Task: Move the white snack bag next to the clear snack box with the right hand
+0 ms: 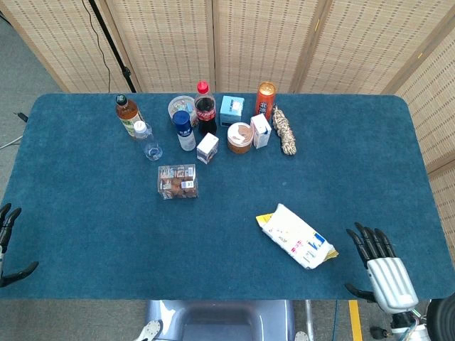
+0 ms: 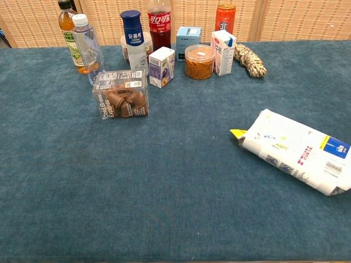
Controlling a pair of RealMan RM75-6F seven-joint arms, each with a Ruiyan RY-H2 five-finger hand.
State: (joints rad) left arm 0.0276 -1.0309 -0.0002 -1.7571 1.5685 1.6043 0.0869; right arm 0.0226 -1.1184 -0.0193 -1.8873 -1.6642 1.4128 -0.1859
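the right hand (image 1: 382, 273) hovers at the near right edge of the bench (image 1: 85, 213), released, fingers spread and pointing toward the far side, holding nothing. just to its left, apart from it, the white snack bag (image 1: 297, 236) lies flat on the blue cloth, skewed so its yellow-tipped end points left and far while its barcoded end points near and right, toward the hand. the clear snack box (image 1: 178, 181) sits well apart from the bag, further left and a little farther back, in front of a cluster of bottles and cartons along the far side. the left hand (image 1: 7, 241) shows only at the near left edge, open and idle. the step in hand looks like the reach: it seems best to come over the bag's middle, across its short width, and close firmly without crushing it, since the soft film may slip. carrying it low toward the box's near right side should avoid the small carton (image 1: 207, 148) standing behind the box.
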